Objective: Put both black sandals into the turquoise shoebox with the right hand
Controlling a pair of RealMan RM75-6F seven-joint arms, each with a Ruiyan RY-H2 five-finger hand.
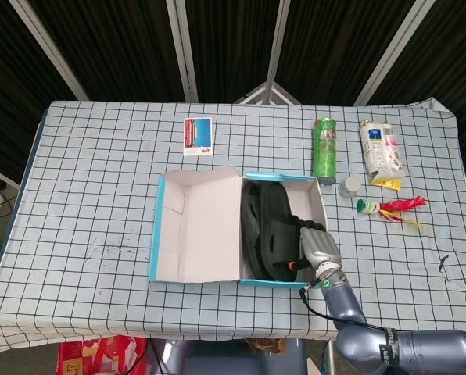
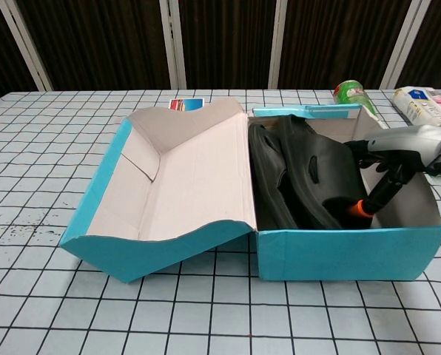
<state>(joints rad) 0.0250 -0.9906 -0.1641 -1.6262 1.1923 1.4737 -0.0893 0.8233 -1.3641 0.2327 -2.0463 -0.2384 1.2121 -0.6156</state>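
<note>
- Head view: the turquoise shoebox (image 1: 282, 178) sits near the middle of the checked tablecloth (image 1: 84, 156), its lid (image 1: 198, 225) folded open flat toward 9 o'clock
- Head view: both black sandals (image 1: 268, 230) lie inside the box, side by side against the lid-side wall, their long axes running from 12 to 6 o'clock; which end is toe and which heel cannot be told
- Head view: the right hand (image 1: 317, 248) is at the box's 5 o'clock corner, reaching in from 6 o'clock, with the sandals just at its 9 to 10 o'clock side; its fingers touch the nearer sandal, but whether they clamp it cannot be told
- Head view: at 12 to 2 o'clock from the box lie a green can (image 1: 324, 150), a white carton (image 1: 380, 152), a small grey cap (image 1: 349, 187) and a red feathered shuttlecock (image 1: 391, 207); a small card (image 1: 198, 135) lies at 11 o'clock
- Chest view: the sandals (image 2: 302, 177) stand on edge and lean toward the open lid (image 2: 183, 185), filling the left half of the box (image 2: 346, 251)
- Chest view: the right hand (image 2: 398, 155) comes in over the right wall at 3 o'clock, dark fingers (image 2: 387, 191) angled down beside the nearer sandal; a grip cannot be confirmed
- The left hand appears in neither view
</note>
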